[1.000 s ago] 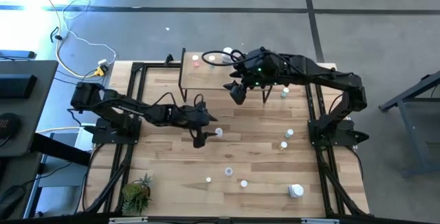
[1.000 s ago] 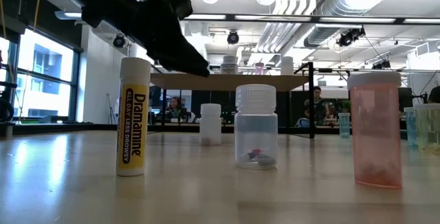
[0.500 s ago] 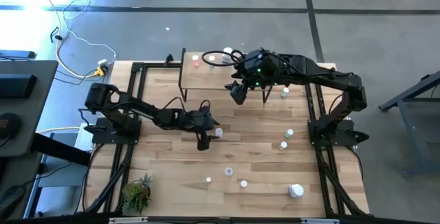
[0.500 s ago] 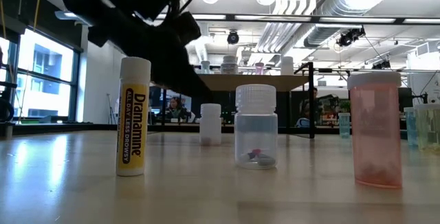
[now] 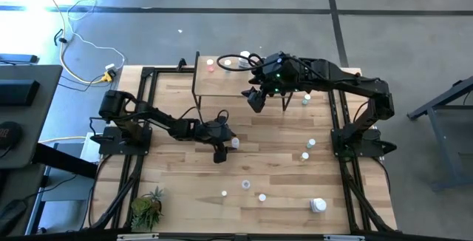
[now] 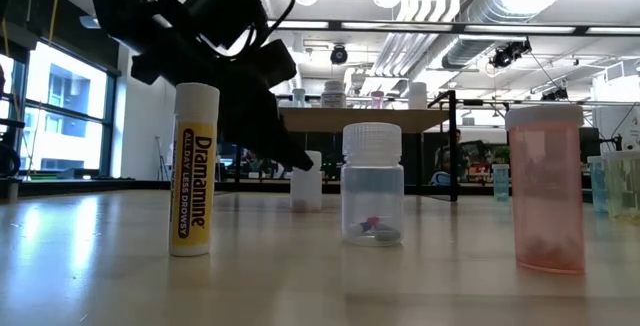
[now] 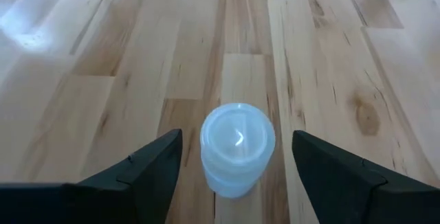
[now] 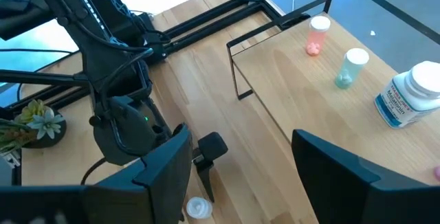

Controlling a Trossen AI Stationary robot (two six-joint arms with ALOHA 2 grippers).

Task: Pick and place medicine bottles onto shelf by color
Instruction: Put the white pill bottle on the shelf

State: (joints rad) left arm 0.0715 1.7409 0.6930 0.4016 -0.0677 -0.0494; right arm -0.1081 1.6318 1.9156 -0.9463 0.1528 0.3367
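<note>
a: since a second ago the left arm has reached further toward the middle of the tabletop (image 5: 185, 182), and the left claw (image 5: 219, 150) has come down around a small white-capped bottle (image 5: 235, 143). nothing else has shifted; the right claw (image 5: 256, 99) hangs where it was, by the front edge of the shelf (image 5: 222, 84).

b: is the left one gripping yet?

a: no. in the left wrist view the white-capped bottle (image 7: 237, 147) sits between the two dark fingers (image 7: 148, 172) with bare wood showing on both sides, so the claw is spread, though it looks to be starting to close. the right claw is spread too and holds nothing.

b: what could spoil it?

a: the bottle is tiny and light. if one finger meets it first, it may slide or tip over and roll away. i also think a grip taken too near the cap could let it pop out on the lift.

b: how does it stand?

a: upright, long axis vertical, cap pointing straight up at the wrist camera. it stands on the open tabletop, in front of the shelf and well apart from it; on the shelf a pink-capped bottle (image 5: 211, 65) and some others already stand.
</note>
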